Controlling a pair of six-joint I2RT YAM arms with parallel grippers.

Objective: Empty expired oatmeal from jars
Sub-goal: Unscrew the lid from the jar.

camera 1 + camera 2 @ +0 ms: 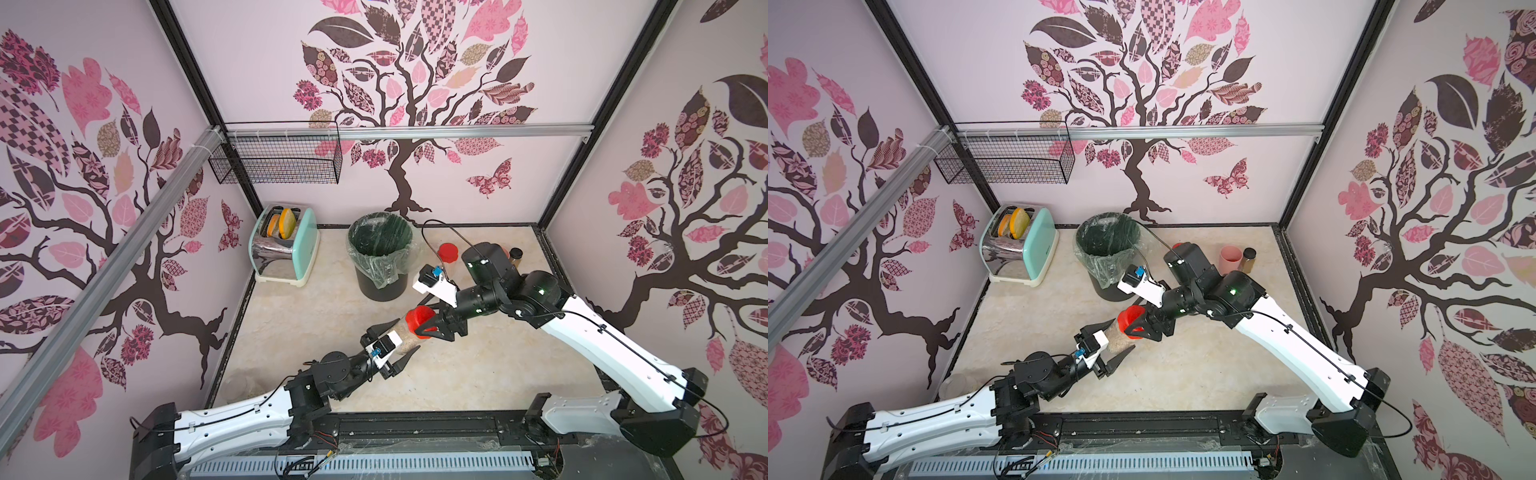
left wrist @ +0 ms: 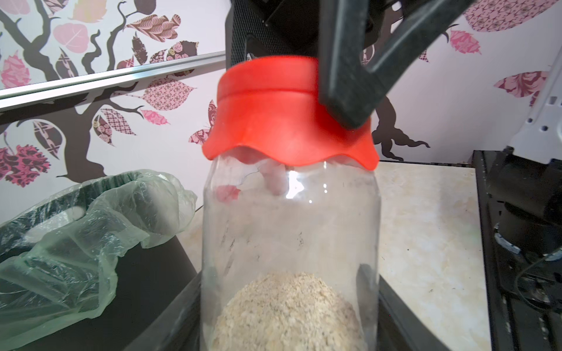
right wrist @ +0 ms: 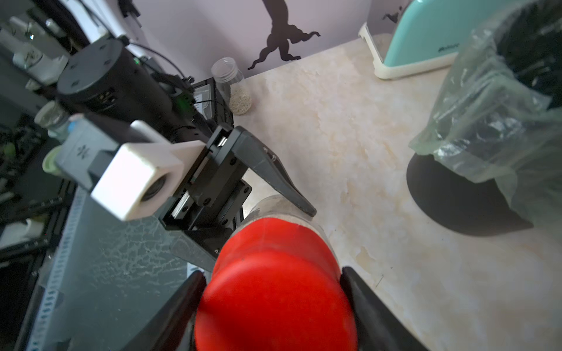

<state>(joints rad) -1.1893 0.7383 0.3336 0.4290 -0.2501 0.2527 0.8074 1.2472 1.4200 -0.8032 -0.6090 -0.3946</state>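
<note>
A clear jar (image 1: 404,337) (image 1: 1115,338) with a red lid (image 1: 419,318) (image 1: 1129,318) is held tilted above the table's middle. Pale oatmeal (image 2: 289,310) lies low in this jar (image 2: 289,218). My left gripper (image 1: 398,344) (image 2: 289,322) is shut on the jar's body. My right gripper (image 1: 424,323) (image 3: 273,304) is shut on the red lid (image 3: 273,288) (image 2: 289,115), a finger on each side. A loose red lid lies behind the right arm. A second clear jar (image 3: 232,88) (image 1: 241,384) holding oatmeal stands in the near left corner.
A black bin (image 1: 380,286) (image 1: 1113,291) lined with a green bag stands just beyond the held jar. A mint toaster (image 1: 286,249) is at the back left, under a wire basket (image 1: 278,153). A pink cup (image 1: 1229,259) and a brown bottle (image 1: 1249,258) stand at the back right.
</note>
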